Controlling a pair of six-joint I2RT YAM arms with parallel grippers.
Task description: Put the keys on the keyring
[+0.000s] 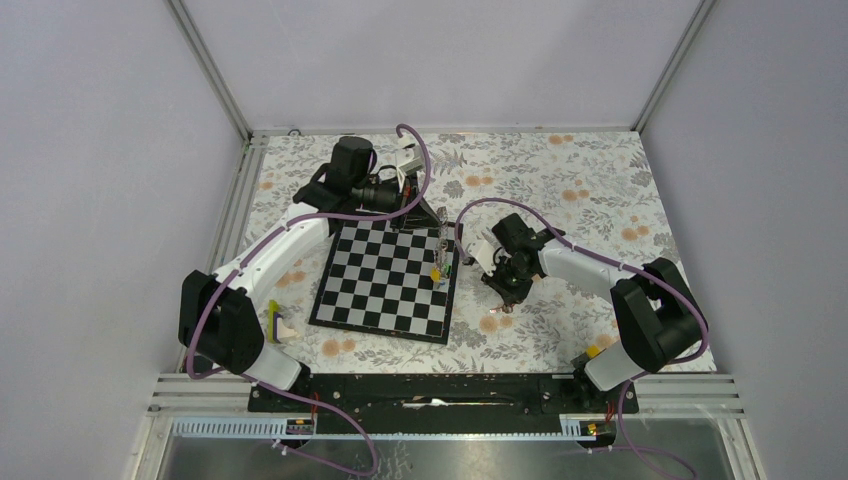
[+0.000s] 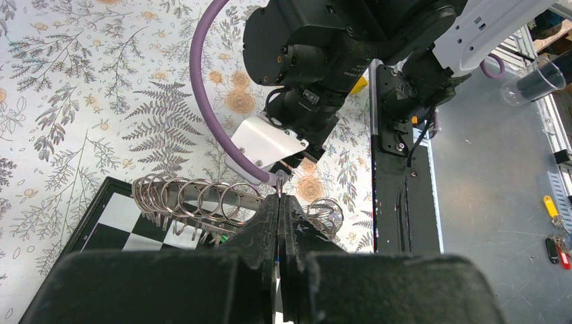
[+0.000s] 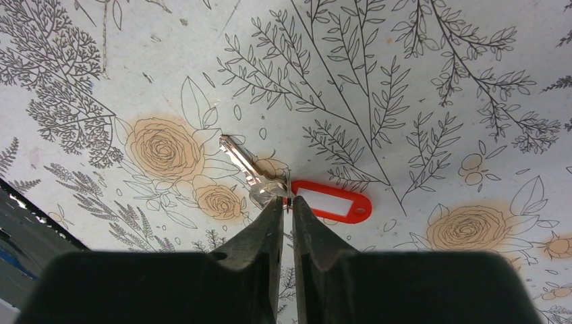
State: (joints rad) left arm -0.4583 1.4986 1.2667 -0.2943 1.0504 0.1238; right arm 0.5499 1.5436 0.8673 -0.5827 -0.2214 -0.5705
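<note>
right wrist alone shows red-tagged key (image 3: 244, 164), right tool (image 3: 287, 202) pinching it; left tool (image 2: 280, 206) clamped on keyring (image 2: 195, 201).

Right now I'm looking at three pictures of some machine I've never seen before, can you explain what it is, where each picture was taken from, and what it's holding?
It is a left robot arm and a right robot arm, bolted at the near edge of a table with a flowered cloth. The wide picture looks down from above and behind them; the other two come from a camera on each wrist, showing that arm's two-fingered hand. A black and white chessboard lies on the cloth, with small coloured key tags at its right edge. The left hand is closed, apparently pinching a large grey ring of coiled wire. The right hand is closed on a small silver key with a red oblong plastic tag.
</note>
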